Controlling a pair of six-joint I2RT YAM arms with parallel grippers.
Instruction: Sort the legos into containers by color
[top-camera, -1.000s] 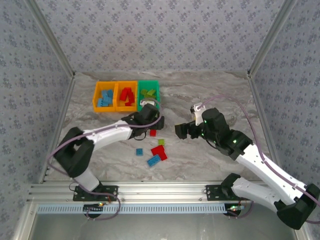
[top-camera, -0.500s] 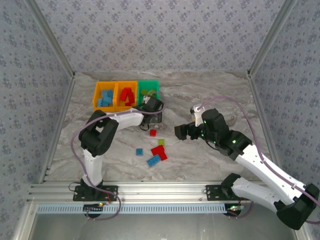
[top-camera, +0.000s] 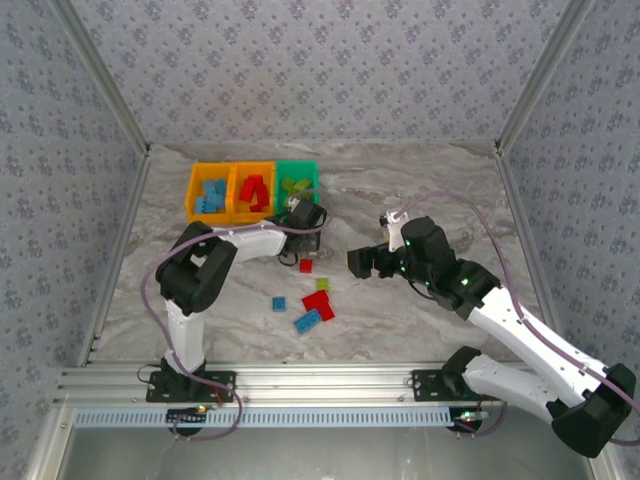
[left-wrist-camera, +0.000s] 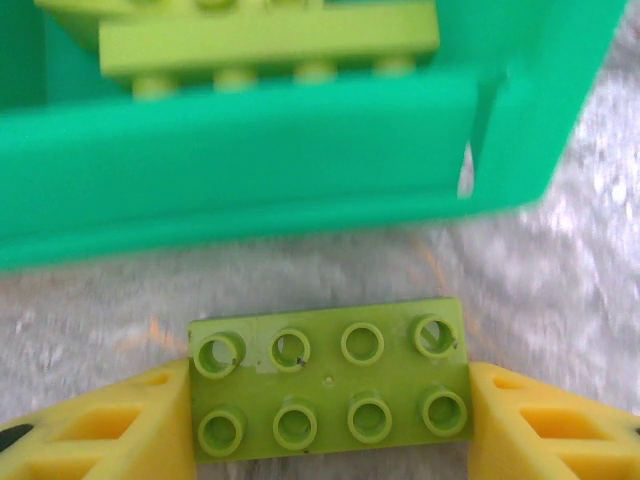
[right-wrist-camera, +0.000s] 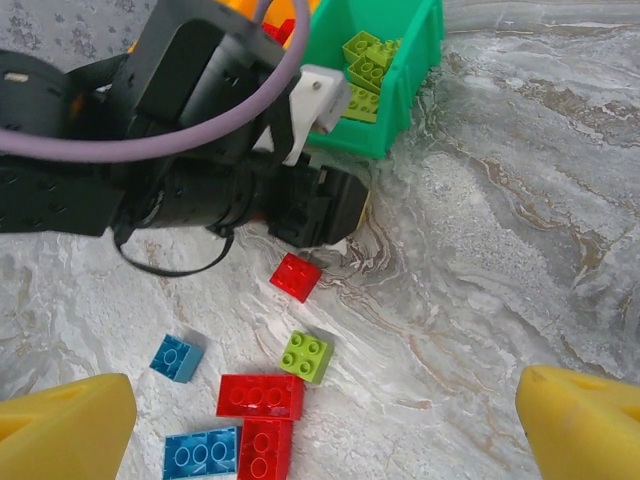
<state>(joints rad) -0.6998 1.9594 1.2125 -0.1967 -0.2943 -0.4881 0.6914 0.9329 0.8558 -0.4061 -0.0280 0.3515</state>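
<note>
Red, blue and lime legos (top-camera: 318, 303) noted loose on table (top-camera: 420, 190) nearest the bases, unsorted; above them right gripper (right-wrist-camera: 320, 430) spread wide, empty. Further out, since a second ago: left gripper (left-wrist-camera: 330, 410) came down by green bin (left-wrist-camera: 250, 170) and narrowed from wide, now clamped on both ends of lime brick (left-wrist-camera: 330, 385), just short of bin wall. Beyond wall, lime bricks (left-wrist-camera: 270, 40) already binned. Judged ready for lift-over.
</note>
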